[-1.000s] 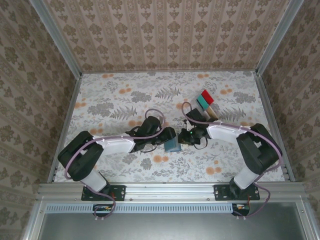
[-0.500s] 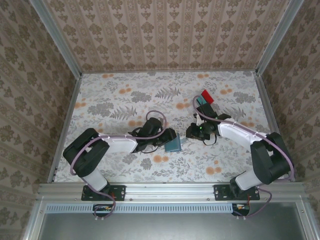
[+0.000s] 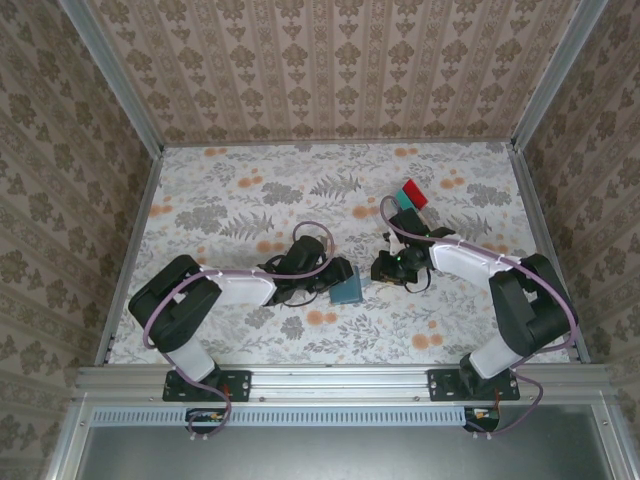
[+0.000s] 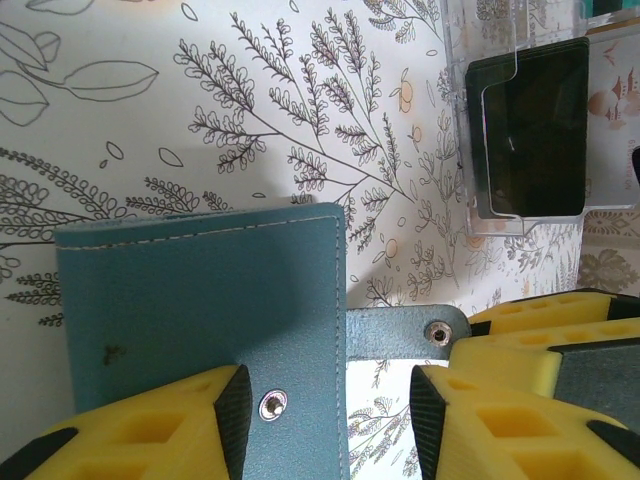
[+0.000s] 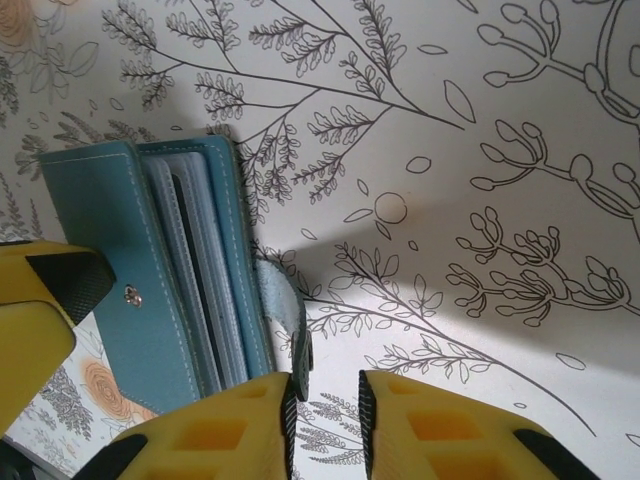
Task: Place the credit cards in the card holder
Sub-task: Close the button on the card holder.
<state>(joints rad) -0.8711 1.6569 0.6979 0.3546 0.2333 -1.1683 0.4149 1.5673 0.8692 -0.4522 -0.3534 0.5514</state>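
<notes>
The card holder [image 4: 190, 300], a teal wallet, lies on the flowered table [image 3: 240, 200] mid-front, also seen in the top view [image 3: 348, 290]. My left gripper [image 4: 330, 415] is open and straddles its right edge, with one finger over the cover beside the snap stud. The snap strap [image 4: 400, 333] sticks out to the right. From the right wrist the card holder [image 5: 110, 250] shows edge-on, slightly parted, with grey pockets. My right gripper [image 5: 325, 415] is open by a narrow gap, and the strap's end [image 5: 300, 350] lies against its left pad. Red [image 3: 413, 190] and teal [image 3: 403, 202] credit cards stand behind.
A clear plastic rack [image 4: 480, 215] holding a dark card [image 4: 530, 130] stands just beyond the wallet. Metal rails and patterned walls [image 3: 320, 70] close in the table on three sides. Bare tabletop lies to the left [image 3: 200, 210] and to the front right [image 3: 440, 320].
My right gripper drew back towards the rack, then came down to the strap again, and its jaws opened slightly. The wallet shifted a little right. The left gripper barely moved.
</notes>
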